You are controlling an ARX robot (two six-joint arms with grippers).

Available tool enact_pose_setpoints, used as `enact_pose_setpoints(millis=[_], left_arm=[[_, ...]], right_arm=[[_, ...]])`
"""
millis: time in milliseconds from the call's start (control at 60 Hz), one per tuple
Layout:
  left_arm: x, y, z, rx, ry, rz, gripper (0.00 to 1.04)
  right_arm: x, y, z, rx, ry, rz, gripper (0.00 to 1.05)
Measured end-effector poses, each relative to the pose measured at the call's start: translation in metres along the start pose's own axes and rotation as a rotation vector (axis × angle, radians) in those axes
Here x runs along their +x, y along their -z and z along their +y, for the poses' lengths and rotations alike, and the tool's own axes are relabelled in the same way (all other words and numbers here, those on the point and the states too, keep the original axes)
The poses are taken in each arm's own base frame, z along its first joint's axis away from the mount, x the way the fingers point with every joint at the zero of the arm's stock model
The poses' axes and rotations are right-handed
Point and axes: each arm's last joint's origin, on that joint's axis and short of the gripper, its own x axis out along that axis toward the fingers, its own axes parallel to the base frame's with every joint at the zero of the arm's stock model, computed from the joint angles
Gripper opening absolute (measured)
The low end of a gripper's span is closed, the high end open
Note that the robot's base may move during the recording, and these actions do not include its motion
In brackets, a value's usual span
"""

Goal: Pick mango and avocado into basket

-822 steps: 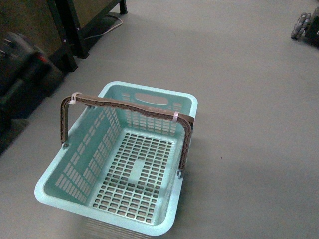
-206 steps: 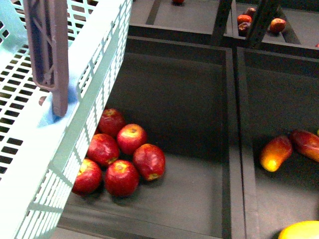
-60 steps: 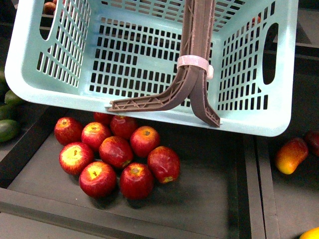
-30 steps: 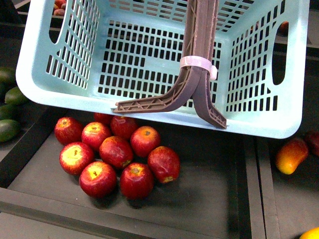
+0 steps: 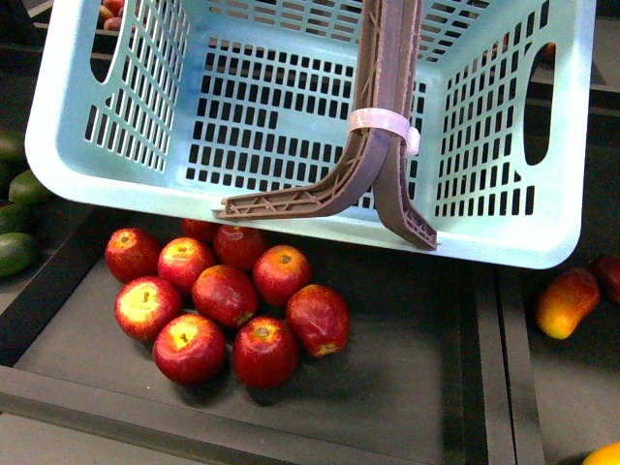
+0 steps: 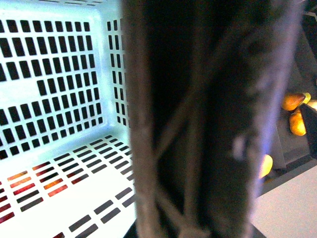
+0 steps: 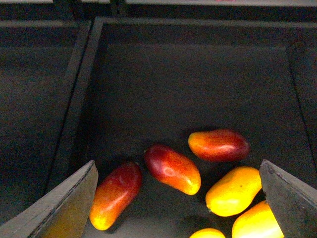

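Mango, red-to-orange, smooth: R of basket, in next bin. Avocado, dark green: L of basket. Mint basket, tilted, hangs over apples, hiding bin's rear; handles tied. R hand: fingers apart, empty. L hand: holding basket by handles.

The mint-teal slotted plastic basket overhung the round red apples, its brown ribbed handles crossing its open mouth.

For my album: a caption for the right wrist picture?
Right gripper open above red and yellow mangoes in a dark bin.
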Motion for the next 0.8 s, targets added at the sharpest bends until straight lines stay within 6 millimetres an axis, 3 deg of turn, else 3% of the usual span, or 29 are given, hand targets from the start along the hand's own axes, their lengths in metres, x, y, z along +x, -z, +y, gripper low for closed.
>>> enact_pose_setpoints(millis=[283,483,666,800], left_arm=[[0.0,0.0,0.0,0.0,-0.001,0.0,0.05],[0.0,0.0,0.0,0.0,0.0,0.0,0.05],[0.0,0.0,0.0,0.0,0.0,0.0,0.05],[0.0,0.0,0.0,0.0,0.0,0.0,0.05]], right_arm=[[0.058,0.043,-0.001,-0.077,-0.069,0.196,0.97],[0.085,0.073,0.023,-0.096,-0.121,0.26,0.97],[0.107,0.089,0.048,-0.066,-0.128,0.279,0.97],[0.124,0.101,0.055,-0.029,-0.103,0.298,0.97]])
